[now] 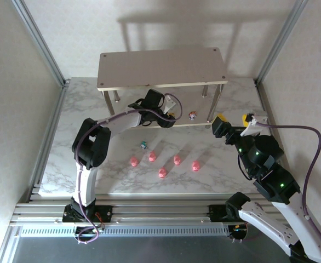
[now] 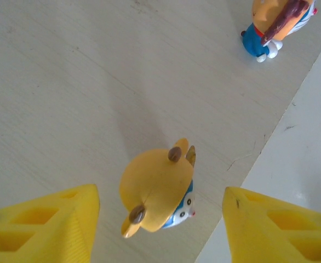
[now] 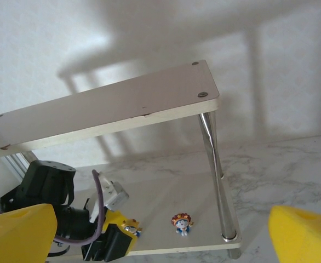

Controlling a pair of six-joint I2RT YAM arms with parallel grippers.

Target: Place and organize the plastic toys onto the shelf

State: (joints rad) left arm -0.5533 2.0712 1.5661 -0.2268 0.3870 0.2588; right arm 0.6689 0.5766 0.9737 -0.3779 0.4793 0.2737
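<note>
Top external, from twelve o'clock down: shelf [image 1: 160,66] at the far end of the marble table [image 1: 89,170], two beige boards on silver legs. Left gripper [image 1: 174,116] reaching in under the upper board, over the lower one; its spread hard to read from this height. Red-topped figure [image 1: 192,115] upright on the lower board, just beside that gripper at three o'clock. Right gripper [image 1: 233,118] hovering off the shelf's right end, further round at three o'clock, yellow fingers spread wide with nothing between. Teal figure [image 1: 143,144] on the table at six o'clock of the shelf. Five pink pigs [image 1: 162,173] in a loose cluster nearer the arm bases, well apart from the shelf.

Left wrist: yellow figure [image 2: 159,192] standing on the lower board [image 2: 67,82], seen from above, between the two yellow fingers [image 2: 51,224]. Jaws parted, a clear gap to the toy on each side, nothing gripped. Red-topped figure [image 2: 278,24] at one o'clock near the board's edge, apart from the yellow one. Bare table [image 2: 308,164] at three o'clock beyond that edge.

Right wrist: shelf seen from above, upper board [image 3: 111,109] running from nine to two o'clock, one leg [image 3: 215,164] at four o'clock. Yellow figure [image 3: 131,227] and red-topped figure [image 3: 182,223] side by side on the lower board at six o'clock, not touching. Left gripper's black body at nine o'clock of the yellow one, just beside it. Right fingers [image 3: 18,233] in the lower corners, spread fully, holding nothing.
</note>
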